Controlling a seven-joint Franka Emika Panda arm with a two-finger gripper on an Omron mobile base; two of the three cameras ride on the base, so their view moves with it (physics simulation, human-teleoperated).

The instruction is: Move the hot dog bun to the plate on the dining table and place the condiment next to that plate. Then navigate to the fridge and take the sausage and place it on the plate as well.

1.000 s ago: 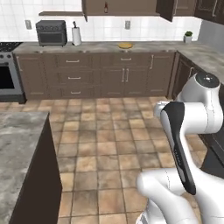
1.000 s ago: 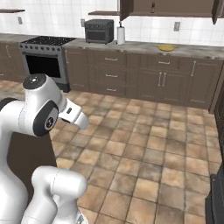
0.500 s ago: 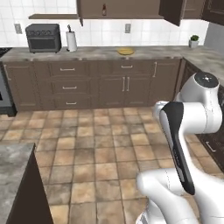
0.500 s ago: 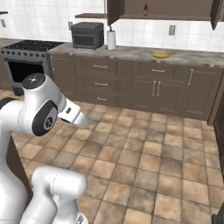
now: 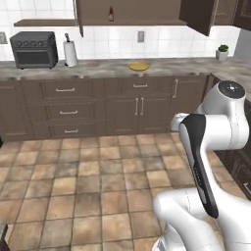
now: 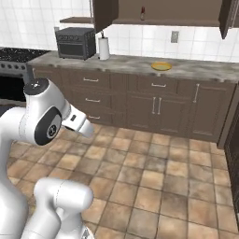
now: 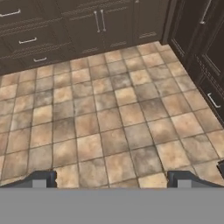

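Currently in a transit leg: base sits mid-kitchen on the tiled floor [image 7: 109, 118], arm folded up, nothing in hand. Gripper [image 7: 112, 179] points down at bare tiles; jaws stand wide apart and empty, fingertips [image 7: 41, 179] at the two bottom corners of the hand view.

Ahead is the marble-topped counter [image 5: 98, 68] over brown cabinets [image 5: 122, 108]. On it: a dark toaster oven [image 5: 33, 49], a paper towel roll [image 5: 70, 53], a yellow plate [image 5: 138, 65], and a small potted plant [image 5: 223, 50] at the far right end. That plate is on the counter, not the dining-table one the task wants, so I judge it a distractor. A stove [image 6: 14, 70] sits at the left end in the right base view.

Task things: a small slim red bottle [image 6: 142, 13] stands up in the open wall cabinet [image 6: 154, 11]; it could be the condiment, but it is too small to confirm. Bun, target plate, dining table and fridge are not identifiable here, so I cannot say how many of the placements are done.

Judgement: with empty jaws and no target in reach, this reads as navigation between stations, not manipulation.

Next move calls for:
- driving the base until a task thing is in reach
- keeping the arm tucked while it drives
- if that bottle is the target, a high reach into the cabinet, staying clear of its open door [image 5: 198, 14]
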